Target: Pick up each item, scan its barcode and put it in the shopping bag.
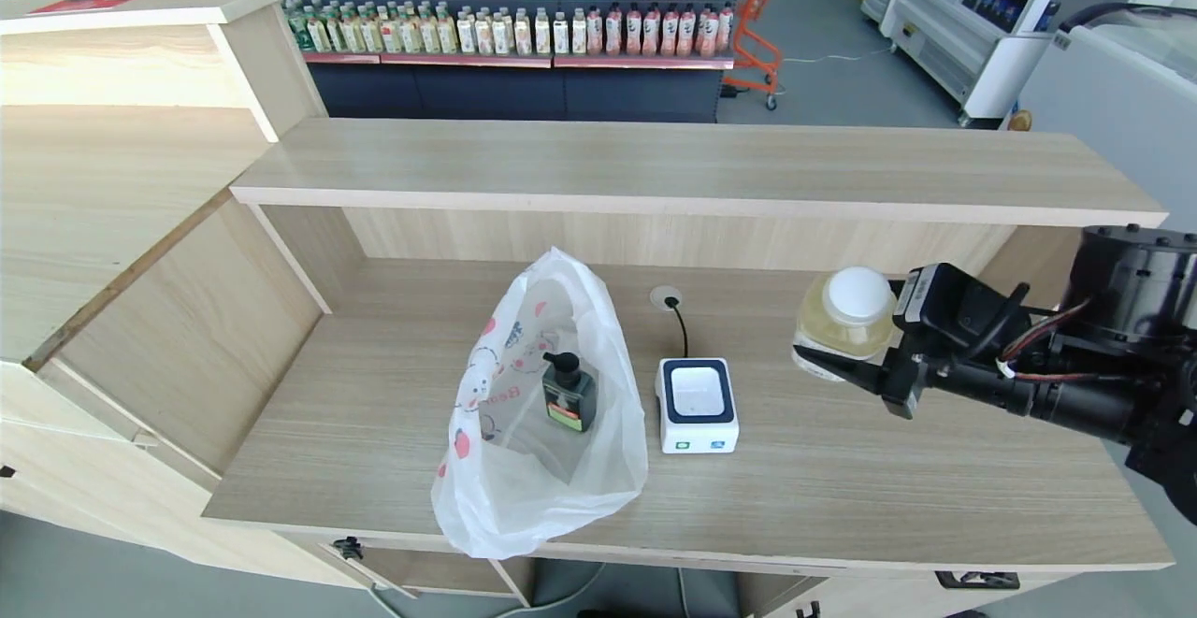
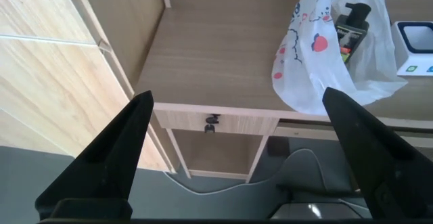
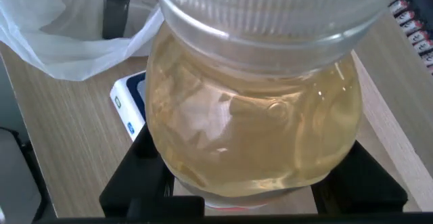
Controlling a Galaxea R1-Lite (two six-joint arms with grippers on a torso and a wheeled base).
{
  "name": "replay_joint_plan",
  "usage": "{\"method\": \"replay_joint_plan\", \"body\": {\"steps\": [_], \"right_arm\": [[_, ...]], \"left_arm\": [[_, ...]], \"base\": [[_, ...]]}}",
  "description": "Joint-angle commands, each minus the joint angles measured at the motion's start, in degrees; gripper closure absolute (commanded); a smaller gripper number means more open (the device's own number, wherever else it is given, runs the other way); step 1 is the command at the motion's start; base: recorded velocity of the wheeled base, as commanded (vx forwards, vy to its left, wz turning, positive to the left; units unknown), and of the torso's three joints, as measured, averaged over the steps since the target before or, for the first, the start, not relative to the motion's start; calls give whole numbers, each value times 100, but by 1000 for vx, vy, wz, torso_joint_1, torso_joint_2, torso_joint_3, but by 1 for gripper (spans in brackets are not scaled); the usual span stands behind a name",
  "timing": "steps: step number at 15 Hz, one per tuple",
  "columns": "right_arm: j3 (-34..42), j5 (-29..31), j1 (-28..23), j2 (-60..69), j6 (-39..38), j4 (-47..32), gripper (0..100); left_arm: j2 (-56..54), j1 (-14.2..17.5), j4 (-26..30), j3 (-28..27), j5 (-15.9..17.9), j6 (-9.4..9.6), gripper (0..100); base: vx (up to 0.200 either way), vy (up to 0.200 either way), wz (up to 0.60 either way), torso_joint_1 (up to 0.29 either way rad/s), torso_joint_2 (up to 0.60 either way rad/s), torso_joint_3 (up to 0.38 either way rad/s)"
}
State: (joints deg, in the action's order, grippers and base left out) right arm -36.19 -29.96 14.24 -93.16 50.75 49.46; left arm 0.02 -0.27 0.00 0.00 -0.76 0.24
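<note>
My right gripper (image 1: 832, 356) is shut on a clear jar of yellowish liquid with a white lid (image 1: 846, 319), held above the counter to the right of the scanner (image 1: 697, 405). The jar (image 3: 254, 116) sits between the black fingers close to the right wrist camera, with the scanner (image 3: 128, 102) below it. A white plastic shopping bag (image 1: 533, 412) with cartoon prints stands open left of the scanner, and a dark pump bottle (image 1: 569, 394) sits inside it. My left gripper (image 2: 237, 156) hangs open off the counter's front left corner, the bag (image 2: 325, 55) beyond it.
The wooden counter (image 1: 842, 478) has a raised shelf (image 1: 692, 169) behind it and a side wall on the left. A cable (image 1: 678, 323) runs from the scanner to a hole in the counter. Bare wood lies on both sides of the bag.
</note>
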Motion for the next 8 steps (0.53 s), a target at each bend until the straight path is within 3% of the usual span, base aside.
{"method": "replay_joint_plan", "body": {"steps": [1,8], "right_arm": [[-10,-291,-9,-668,14,416,100],[-239,-1389,-97,-2004,5,1734,100]], "left_arm": [[-2,0,0,0,-4,-7,0],[-2,0,0,0,-4,-24,0]], "base": [[0,0,0,0,0,0],[0,0,0,0,0,0]]}}
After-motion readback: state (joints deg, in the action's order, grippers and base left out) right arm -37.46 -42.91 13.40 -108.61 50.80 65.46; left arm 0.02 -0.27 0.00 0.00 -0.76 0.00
